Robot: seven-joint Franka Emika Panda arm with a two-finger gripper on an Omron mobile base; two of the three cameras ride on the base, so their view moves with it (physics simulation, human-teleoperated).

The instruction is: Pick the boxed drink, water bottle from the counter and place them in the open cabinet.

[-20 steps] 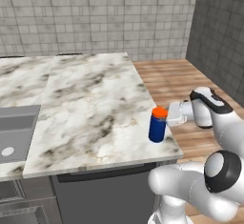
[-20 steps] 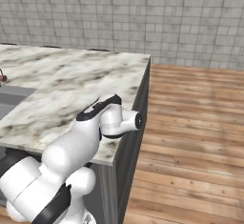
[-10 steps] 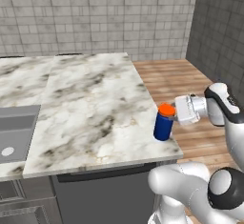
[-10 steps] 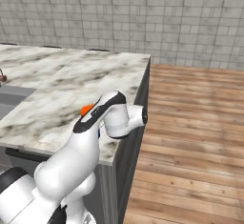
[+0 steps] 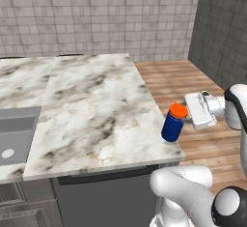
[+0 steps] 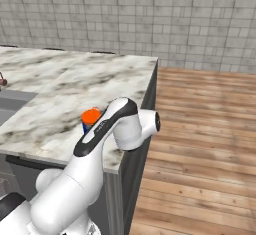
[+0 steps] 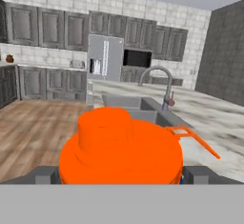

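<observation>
The water bottle is seen tilted at the counter corner, held between the gripper's fingers; a sink lies well apart.

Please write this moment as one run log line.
phase: carrying grasped bottle | end effector: closed on bottle, level with orange cap | water bottle: tilted at counter edge

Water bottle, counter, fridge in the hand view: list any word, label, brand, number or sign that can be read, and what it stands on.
None can be read.
Water bottle: plain blue body and orange cap, no label showing.
Counter: marble veining only.
Fridge: pale marks on the door, too blurred to tell whether they are text.
</observation>
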